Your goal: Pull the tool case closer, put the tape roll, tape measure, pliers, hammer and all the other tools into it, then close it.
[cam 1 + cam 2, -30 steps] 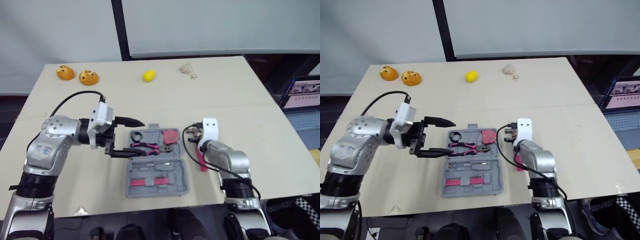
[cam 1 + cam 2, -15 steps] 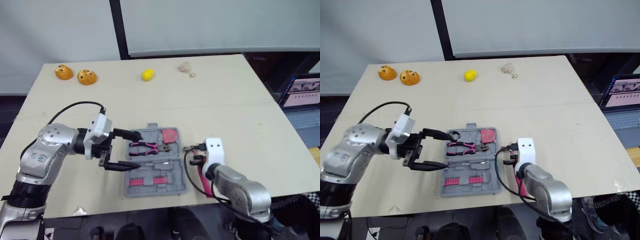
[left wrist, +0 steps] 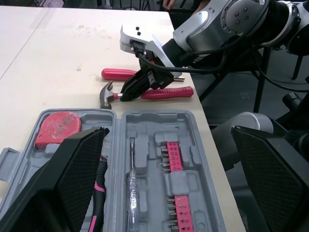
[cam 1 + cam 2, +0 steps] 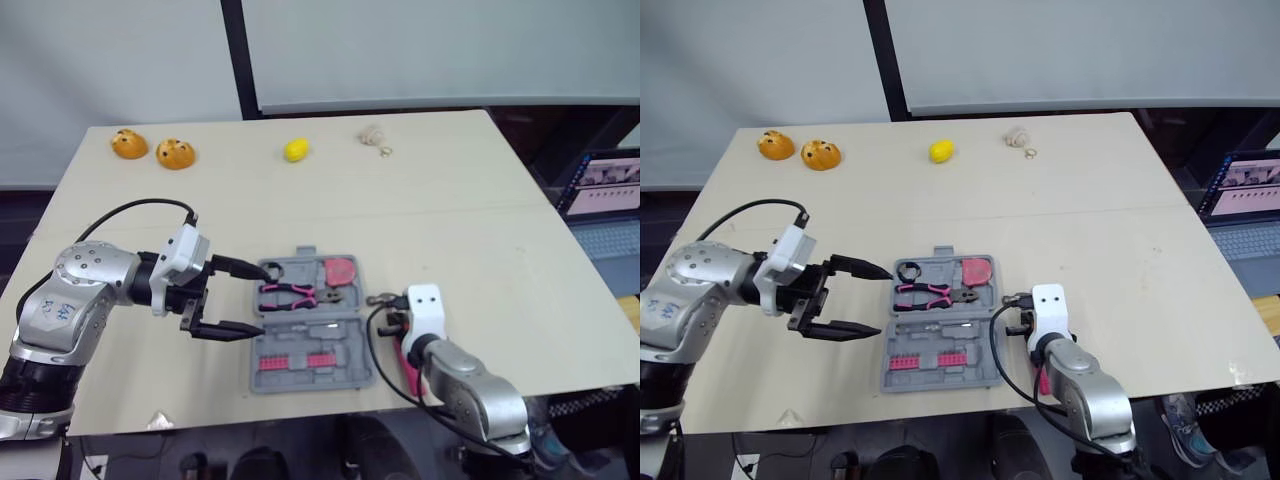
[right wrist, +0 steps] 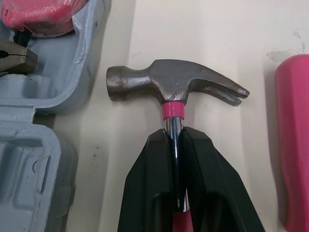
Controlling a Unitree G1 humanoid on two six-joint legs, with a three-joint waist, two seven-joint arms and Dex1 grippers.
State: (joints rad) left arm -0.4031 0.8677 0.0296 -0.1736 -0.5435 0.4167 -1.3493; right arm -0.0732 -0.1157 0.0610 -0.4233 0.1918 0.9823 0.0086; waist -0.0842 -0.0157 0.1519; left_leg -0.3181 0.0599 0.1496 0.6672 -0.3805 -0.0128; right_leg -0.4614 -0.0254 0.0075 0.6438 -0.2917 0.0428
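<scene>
Beige tabletop carries everything you are working with. Your right gripper is clenched on the hammer, its two black fingers pinching the metal shaft just below the pink collar under the head. The head sits just beside the right wall of the tool case, near the tabletop's front edge. You cannot tell from these views whether it rests on the wood or is raised off it. A pink-handled tool lies alongside the hammer, on its right side, close to it.

Your left gripper is released, jaws spread wide with nothing between them. It hangs at the case's left side with the fingertips pointing toward the case.

The case lies open and flat near the middle of the front edge. Its far half holds the red tape measure and the pink-handled pliers. Its near half holds a screwdriver and pink strips of bits.

Along the far edge, well apart from the case, you have two orange objects toward the left corner. A yellow object and a small pale object sit nearer the middle.
</scene>
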